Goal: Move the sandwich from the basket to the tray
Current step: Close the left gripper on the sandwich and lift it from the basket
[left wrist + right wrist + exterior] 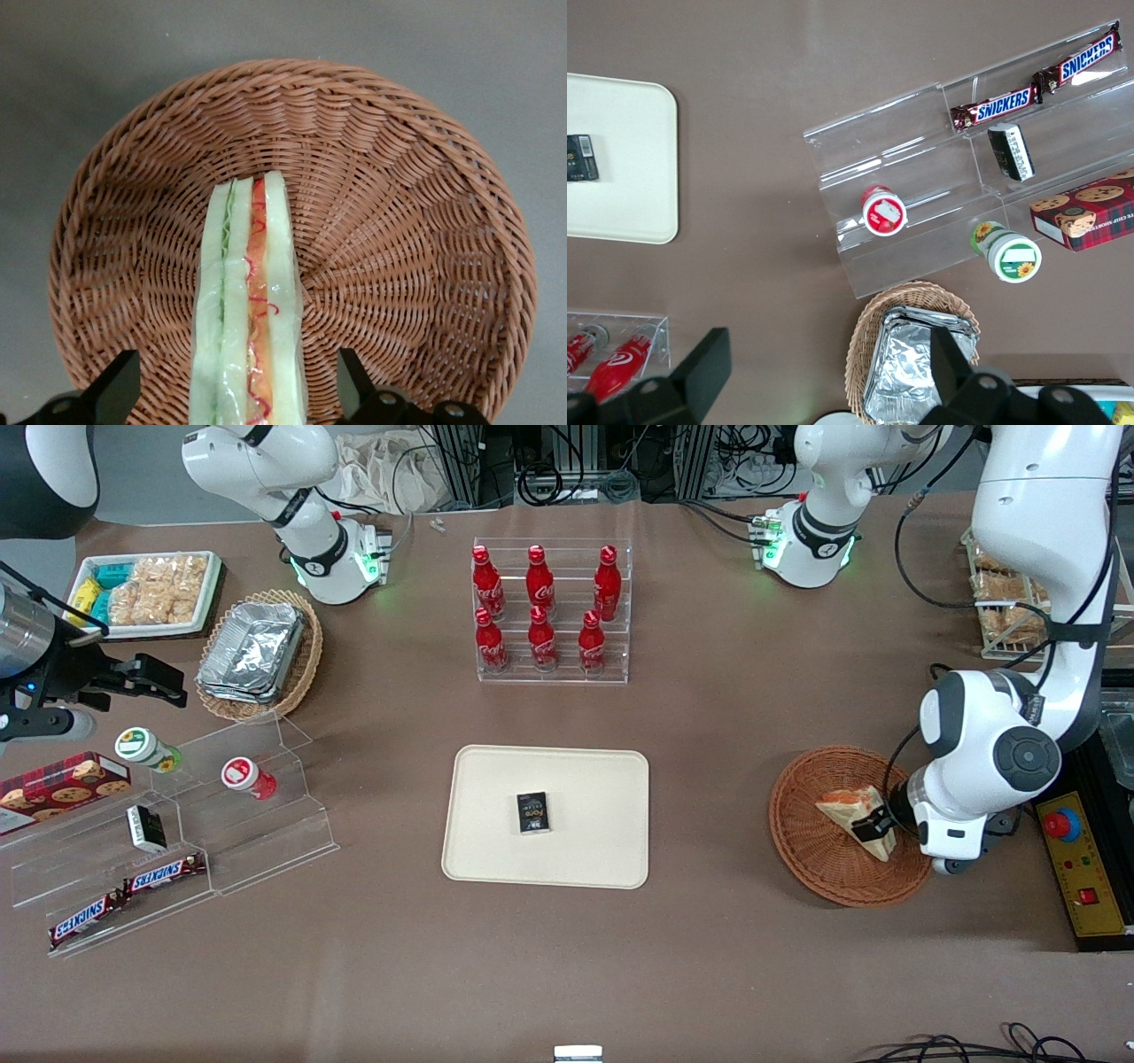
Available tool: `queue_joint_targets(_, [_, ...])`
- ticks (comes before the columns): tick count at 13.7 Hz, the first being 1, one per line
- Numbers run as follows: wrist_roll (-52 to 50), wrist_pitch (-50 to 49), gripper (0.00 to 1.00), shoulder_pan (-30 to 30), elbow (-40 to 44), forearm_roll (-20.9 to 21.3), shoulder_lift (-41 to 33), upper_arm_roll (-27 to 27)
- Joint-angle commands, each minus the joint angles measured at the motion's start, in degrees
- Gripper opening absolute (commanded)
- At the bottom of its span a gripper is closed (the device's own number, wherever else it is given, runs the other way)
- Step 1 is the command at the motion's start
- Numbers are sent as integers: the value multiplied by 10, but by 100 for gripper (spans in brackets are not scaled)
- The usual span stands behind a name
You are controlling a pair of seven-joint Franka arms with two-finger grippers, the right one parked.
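Note:
The sandwich (844,807), a pale wedge with an orange-red filling stripe, lies in the reddish-brown woven basket (802,849) toward the working arm's end of the table. My left gripper (873,825) is above the basket, and its open fingers are over the sandwich without touching it. In the left wrist view the wrapped sandwich (252,301) runs between the two black fingers (120,385), with gaps on both sides, over the basket's weave (407,230). The cream-beige tray (496,797) lies at the table's middle and carries a small black box (533,812).
A clear rack of red cola bottles (542,611) stands farther from the front camera than the tray. A yellow control box with a red button (1076,850) sits beside the basket. An acrylic stand with snacks (177,841) and a tan basket of foil containers (257,651) lie toward the parked arm's end.

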Motion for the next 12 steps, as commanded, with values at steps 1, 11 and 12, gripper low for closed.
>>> queue_joint_targets(1, [-43, 17, 100, -2, -11, 3, 3, 0])
queue_joint_targets(11, [-130, 42, 0, -8, 13, 5, 37, -3])
queue_joint_targets(12, [-113, 40, 0, -8, 13, 4, 34, -3])
